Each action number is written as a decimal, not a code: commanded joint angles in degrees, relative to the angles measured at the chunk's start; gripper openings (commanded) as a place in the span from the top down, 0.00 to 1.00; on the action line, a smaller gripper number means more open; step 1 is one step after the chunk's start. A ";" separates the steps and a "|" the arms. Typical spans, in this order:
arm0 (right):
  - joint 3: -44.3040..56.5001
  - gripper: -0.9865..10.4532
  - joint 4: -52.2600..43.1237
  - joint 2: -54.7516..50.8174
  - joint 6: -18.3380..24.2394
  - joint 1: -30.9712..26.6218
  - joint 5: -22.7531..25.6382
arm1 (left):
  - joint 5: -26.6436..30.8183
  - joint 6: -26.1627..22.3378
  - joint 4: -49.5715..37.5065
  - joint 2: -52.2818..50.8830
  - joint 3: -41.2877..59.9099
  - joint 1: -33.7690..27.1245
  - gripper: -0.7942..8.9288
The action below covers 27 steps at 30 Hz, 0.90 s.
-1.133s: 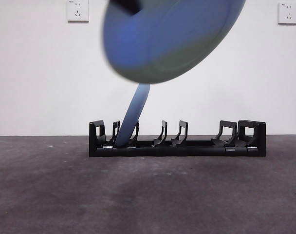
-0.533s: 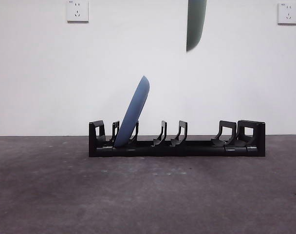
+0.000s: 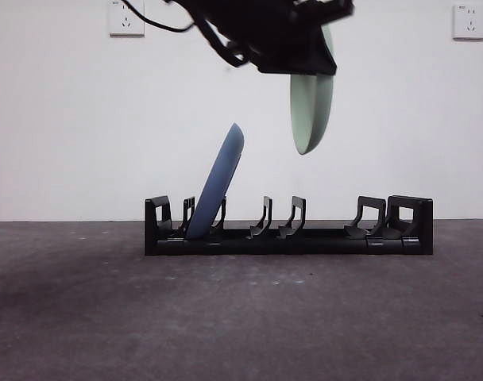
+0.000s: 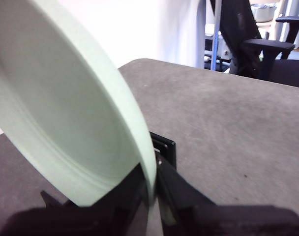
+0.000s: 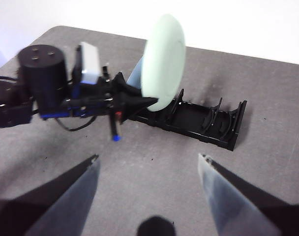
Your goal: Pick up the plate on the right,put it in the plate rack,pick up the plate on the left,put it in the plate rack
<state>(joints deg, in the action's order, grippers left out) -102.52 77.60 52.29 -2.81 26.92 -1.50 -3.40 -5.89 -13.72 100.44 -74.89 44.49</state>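
Observation:
My left gripper comes in from the top of the front view, shut on the upper rim of a pale green plate. The plate hangs upright and edge-on, well above the middle prongs of the plate rack. A blue plate leans in the rack's left slots. The left wrist view shows the green plate clamped between the jaws of that gripper. In the right wrist view, my right gripper stands open and empty, back from the rack and from the green plate.
Two wall sockets sit high on the white wall behind the rack. Dark grey table stretches in front of the rack. Black chairs stand beyond the table's edge in the left wrist view.
The green plate turned edge-on and came down from the top of the front view toward the rack; the left arm now shows. The blue plate stayed put.

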 commanded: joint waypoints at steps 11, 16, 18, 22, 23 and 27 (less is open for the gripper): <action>0.26 0.61 1.27 -0.07 0.04 0.02 0.07 | 2.21 0.02 2.95 6.56 -3.54 -3.87 0.93; 0.28 0.61 1.27 -0.04 0.09 0.02 0.04 | -0.55 0.07 2.54 8.20 -3.54 -5.25 0.93; 0.31 0.61 1.27 -0.04 0.09 0.02 0.04 | -1.53 0.07 2.56 8.48 -3.54 -5.51 0.93; 0.37 0.61 1.27 -0.04 0.24 0.02 0.04 | -1.55 0.09 2.38 9.40 -3.54 -5.55 0.93; 0.37 0.61 1.27 -0.02 0.26 0.02 0.07 | -1.51 0.07 2.60 9.77 -3.54 -5.57 0.93; 0.39 0.61 1.27 -0.02 0.26 0.02 0.04 | -1.44 0.07 3.61 11.34 -3.54 -5.64 0.93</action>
<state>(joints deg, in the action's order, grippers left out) -102.52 77.60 52.31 -2.72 26.92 -1.48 -4.71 -5.89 -9.76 110.87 -78.43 39.05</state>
